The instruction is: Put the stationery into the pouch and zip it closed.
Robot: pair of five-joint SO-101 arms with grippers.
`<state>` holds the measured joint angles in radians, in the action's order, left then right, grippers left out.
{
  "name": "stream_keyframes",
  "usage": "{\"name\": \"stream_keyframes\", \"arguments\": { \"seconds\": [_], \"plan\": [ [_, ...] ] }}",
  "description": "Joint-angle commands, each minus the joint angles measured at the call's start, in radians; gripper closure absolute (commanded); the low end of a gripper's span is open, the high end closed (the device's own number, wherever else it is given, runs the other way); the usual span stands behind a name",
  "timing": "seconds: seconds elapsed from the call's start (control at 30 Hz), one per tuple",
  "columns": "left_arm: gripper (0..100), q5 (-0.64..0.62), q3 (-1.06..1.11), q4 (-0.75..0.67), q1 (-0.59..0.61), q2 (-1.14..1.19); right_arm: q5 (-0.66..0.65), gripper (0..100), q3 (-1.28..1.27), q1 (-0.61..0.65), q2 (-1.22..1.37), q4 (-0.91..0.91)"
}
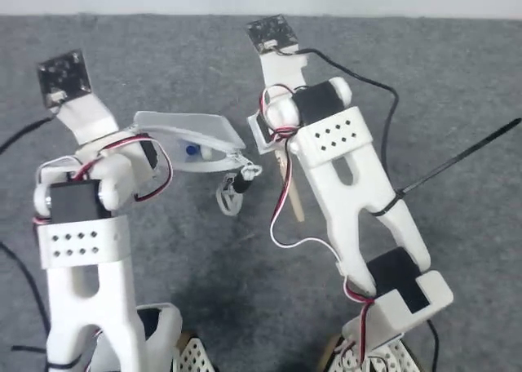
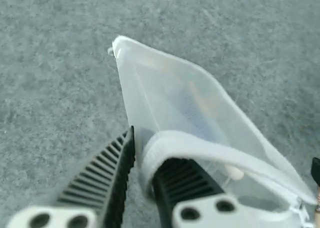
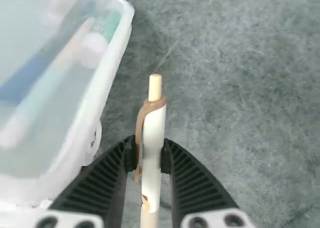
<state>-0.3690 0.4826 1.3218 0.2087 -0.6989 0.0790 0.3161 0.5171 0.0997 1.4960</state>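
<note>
A translucent white pouch [image 1: 196,139] is lifted off the grey carpet, mouth toward the right arm. My left gripper [image 1: 153,150] is shut on its rim; in the left wrist view the black fingers [image 2: 112,175] pinch the zipper-band edge of the pouch [image 2: 180,103]. Blue and green stationery shows through the pouch wall [image 3: 45,88]. My right gripper [image 3: 149,149] is shut on a white pen with a beige clip and tip [image 3: 154,113], held just beside the pouch mouth. From above, the pen [image 1: 294,194] hangs down from the right gripper [image 1: 276,142].
The zipper pull and a white cord loop [image 1: 232,194] dangle from the pouch's corner between the arms. A thin black strap [image 1: 457,164] sticks out from the right arm. Grey carpet [image 1: 204,258] lies open in front.
</note>
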Motion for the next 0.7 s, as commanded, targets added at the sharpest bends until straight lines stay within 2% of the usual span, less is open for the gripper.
{"name": "stream_keyframes", "arguments": {
  "seconds": [0.0, 0.23, 0.67],
  "plan": [
    [99, -0.012, -0.093, 0.006, -0.021, -0.031, 0.008, 99.2, 0.034, -0.039, -0.084, -0.013],
    [99, -0.012, -0.128, 0.061, -0.118, -0.031, 0.008, 99.2, 0.034, -0.076, -0.085, -0.03],
    [99, -0.008, -0.127, 0.061, -0.11, -0.028, 0.008, 99.1, 0.034, -0.073, -0.302, 0.038]
  ]
}}
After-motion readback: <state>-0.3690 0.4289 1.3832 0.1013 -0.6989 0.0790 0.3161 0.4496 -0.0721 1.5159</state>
